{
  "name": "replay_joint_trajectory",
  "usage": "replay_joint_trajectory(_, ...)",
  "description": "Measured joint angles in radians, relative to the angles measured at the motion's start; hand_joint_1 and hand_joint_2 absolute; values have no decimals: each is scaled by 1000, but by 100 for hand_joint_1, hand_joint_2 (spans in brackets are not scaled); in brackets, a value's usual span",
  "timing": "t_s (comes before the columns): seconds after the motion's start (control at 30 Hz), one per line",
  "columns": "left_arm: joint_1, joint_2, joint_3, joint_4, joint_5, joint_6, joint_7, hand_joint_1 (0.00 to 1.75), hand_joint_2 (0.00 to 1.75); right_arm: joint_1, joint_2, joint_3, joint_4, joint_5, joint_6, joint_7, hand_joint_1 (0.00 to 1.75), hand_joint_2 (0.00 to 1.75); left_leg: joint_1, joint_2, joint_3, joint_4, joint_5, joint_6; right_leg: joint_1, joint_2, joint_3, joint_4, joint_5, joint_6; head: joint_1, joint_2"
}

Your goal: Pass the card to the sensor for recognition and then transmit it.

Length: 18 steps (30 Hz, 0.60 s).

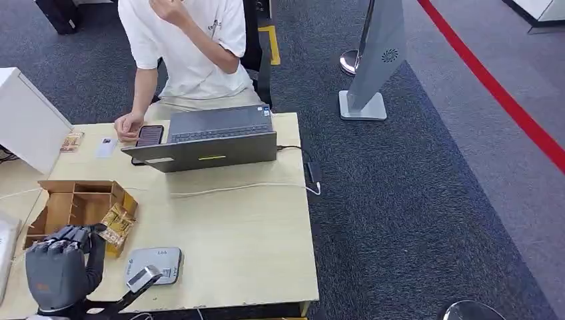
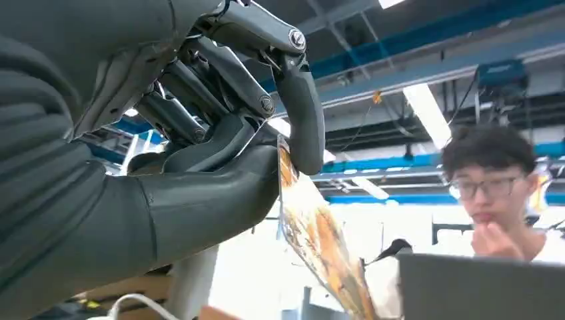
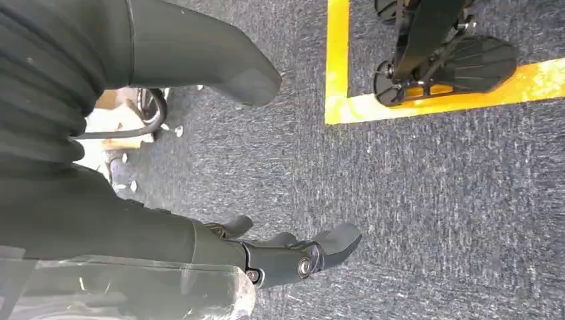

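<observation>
At about seven o'clock in the head view, the left hand (image 1: 58, 270) is raised over the near corner of the wooden table (image 1: 253, 247), its fingers pinching an orange-brown card (image 1: 118, 225) that hangs just beside the wooden compartment box (image 1: 76, 200); the hand hides the card's upper edge. Toward three o'clock from the hand lies the grey sensor (image 1: 155, 263), its near end overlapped by a dark part of the arm. At twelve o'clock a seated person (image 1: 186, 47), cut off by the frame's upper edge, rests a hand by a phone (image 1: 149, 135) next to an open laptop (image 1: 213, 139), and a white cable (image 1: 233, 188) crosses the tabletop. Two small items at ten o'clock are too small to identify. From the left wrist view, thumb and fingers (image 2: 303, 110) grip the card (image 2: 320, 240) at its top; the card tilts away and its print is blurred, while the person (image 2: 493, 193) shows at three o'clock behind the laptop lid (image 2: 480, 287). From the right wrist view, the right hand (image 3: 293, 257) hangs over grey carpet (image 3: 433, 200) with its fingers apart and nothing in them; a yellow floor line (image 3: 340, 67) runs at twelve o'clock.
</observation>
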<state>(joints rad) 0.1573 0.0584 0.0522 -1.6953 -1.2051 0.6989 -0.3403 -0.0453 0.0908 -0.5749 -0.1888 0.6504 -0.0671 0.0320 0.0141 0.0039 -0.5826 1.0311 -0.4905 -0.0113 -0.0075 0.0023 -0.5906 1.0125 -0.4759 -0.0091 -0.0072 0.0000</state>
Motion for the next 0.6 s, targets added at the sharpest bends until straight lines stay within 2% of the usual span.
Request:
replay_joint_trajectory(0.17, -108, 41, -50, -11, -19, -2, 69, 175, 175, -3, 1, -13, 0, 28, 10, 4, 0, 175, 0, -2, 0, 0, 1, 0, 0, -2, 1, 0, 0, 0, 0, 0)
replay_joint_trajectory(0.33, -190, 68, -68, -1, -26, -5, 84, 175, 175, -5, 1, -14, 0, 44, 14, 2, 0, 175, 0, -1, 2, 0, 1, 0, 0, 0, 1, 0, 1, -1, 0, 0)
replay_joint_trajectory(0.53, -394, 109, -70, 145, -37, -11, 102, 175, 175, -16, 6, -14, 0, 84, 31, -5, 0, 175, 0, -3, 2, 0, 3, -1, 0, -3, 3, 1, 1, -1, 0, 0)
replay_joint_trajectory(0.6, -468, 118, -70, 229, -44, -10, 102, 175, 175, -18, 10, -13, 0, 96, 31, -5, 0, 175, 0, -3, 2, 0, 4, -1, 0, -3, 2, 1, 2, -1, 0, 0)
